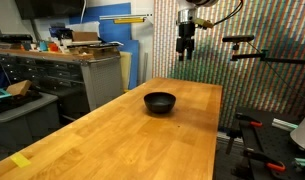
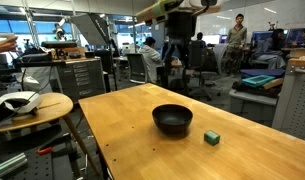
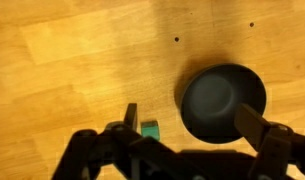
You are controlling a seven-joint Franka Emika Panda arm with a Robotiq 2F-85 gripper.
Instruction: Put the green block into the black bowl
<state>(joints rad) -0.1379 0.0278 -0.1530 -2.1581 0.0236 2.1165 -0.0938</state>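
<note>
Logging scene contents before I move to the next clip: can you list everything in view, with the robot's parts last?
table: one, light wood, fills the foreground in both exterior views
black bowl: one, black, upright near the table's middle, looks empty
green block: one, green, on the table beside the black bowl, not touching it
yellow mark: one, yellow, flat near a table corner
drawer cabinets: two, grey, beyond the table
round side table: one, wood, next to the table
people: several, in the background, too small to detail
gripper: one, dark, raised high above the table, fingers open, holding nothing
</note>
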